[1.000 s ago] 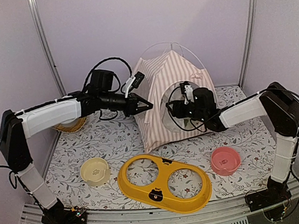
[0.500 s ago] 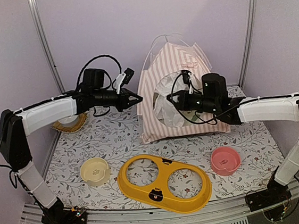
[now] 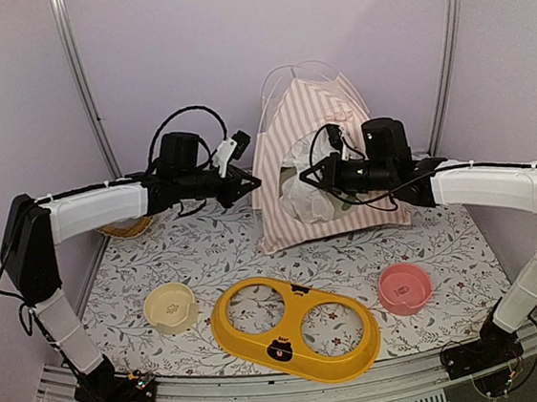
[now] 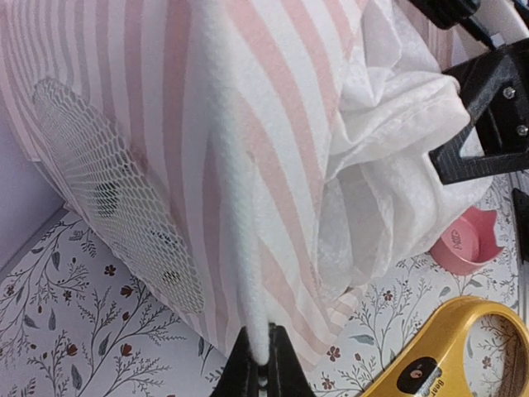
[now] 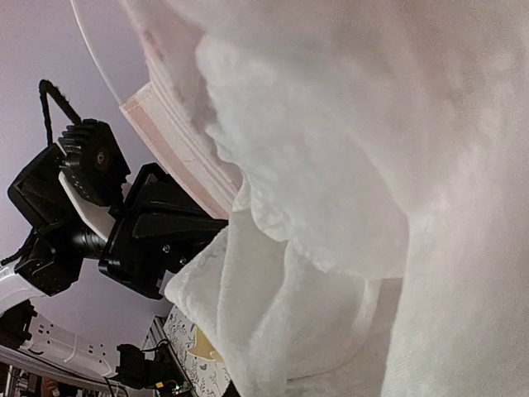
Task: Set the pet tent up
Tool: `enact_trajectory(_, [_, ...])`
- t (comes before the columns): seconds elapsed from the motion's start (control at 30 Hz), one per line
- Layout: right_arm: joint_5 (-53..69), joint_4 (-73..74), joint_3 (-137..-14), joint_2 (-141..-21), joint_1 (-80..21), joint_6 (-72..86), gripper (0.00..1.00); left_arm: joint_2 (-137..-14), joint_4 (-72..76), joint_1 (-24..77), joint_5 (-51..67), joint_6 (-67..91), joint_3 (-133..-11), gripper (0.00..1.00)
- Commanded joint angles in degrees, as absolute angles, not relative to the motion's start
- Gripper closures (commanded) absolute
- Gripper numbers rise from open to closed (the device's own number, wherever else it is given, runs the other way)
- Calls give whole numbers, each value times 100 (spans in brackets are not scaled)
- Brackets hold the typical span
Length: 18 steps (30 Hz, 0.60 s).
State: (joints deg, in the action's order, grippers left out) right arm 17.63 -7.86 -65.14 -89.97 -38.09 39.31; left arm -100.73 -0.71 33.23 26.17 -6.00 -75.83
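Along the near edge of the tabletop [image 3: 216,250] nothing has shifted. The yellow bowl stand [image 3: 294,328] lies at the middle, the cream bowl [image 3: 171,306] toward the near left corner, and the pink bowl [image 3: 405,288] toward the near right.

Further back, the left fingers [image 3: 245,181] are clenched on the white-trimmed left seam of the pet tent [image 3: 322,118]; the left wrist view shows that seam nipped between them. The right fingers [image 3: 312,174] stood apart a second ago and have since clenched. They seem to hold the bunched lace curtain [image 3: 298,193] at the doorway, though fabric hides the tips.

In that second the tent has gone from slumping wide near the middle of the tabletop to standing taller and narrower close to the far edge, with its thin white poles arching over the peak. I judge it nearly upright. What remains is probably to square the base and let the curtain hang free.

A strip of floral cover lies open between the tent's base and the bowls, so a pull toward the near edge has room. Behind the tent the wall stands close. A yellowish basket [image 3: 127,227] sits under the left arm at the far left edge, and the stretch toward the far right corner looks open.
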Motion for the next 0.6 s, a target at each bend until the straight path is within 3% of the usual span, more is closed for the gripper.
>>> enact_trajectory(0.0, [2332,-1627,-6890,-9169,-3621,4490,100,-10120,-27,3552,1508,-844,-7365,100])
enact_trajectory(0.2, [3037,-1636,-7124,-9065,-3546,4857,100,-10282,96,3560,369,-749,-7308,100])
enact_trajectory(0.57, [4381,-1837,-7017,-8651,-3146,5577,100,-10519,-207,3544,-181,-697,-7673,100])
